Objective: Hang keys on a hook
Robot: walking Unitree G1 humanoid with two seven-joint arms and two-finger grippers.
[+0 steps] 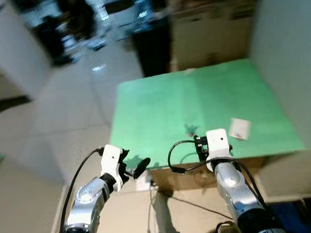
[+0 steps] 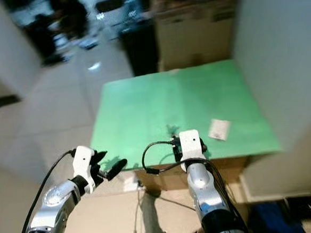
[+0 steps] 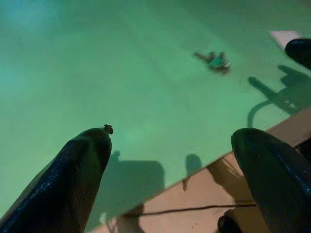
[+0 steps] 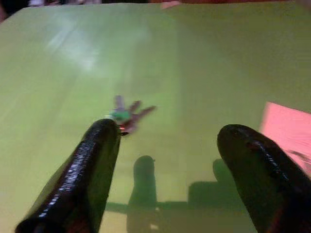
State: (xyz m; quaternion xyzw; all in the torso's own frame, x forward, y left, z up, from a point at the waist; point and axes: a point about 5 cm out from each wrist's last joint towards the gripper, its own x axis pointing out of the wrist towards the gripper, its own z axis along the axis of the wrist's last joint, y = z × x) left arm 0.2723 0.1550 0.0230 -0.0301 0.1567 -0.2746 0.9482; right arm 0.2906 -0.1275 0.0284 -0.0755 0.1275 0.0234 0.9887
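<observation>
One small bunch of keys point(image 4: 125, 114), seemingly light and loose, lies flat on the table point(image 1: 160, 105); the ring is best pinched by the right gripper point(image 4: 165, 160), held apart.

Matt green table top point(image 1: 160, 105), glossy black plastic fingers point(image 4: 92, 170), brushed silver metal arms point(image 1: 235, 188), smooth pale floor tiles point(image 1: 65, 117), paper-like white card point(image 1: 239, 128).
</observation>
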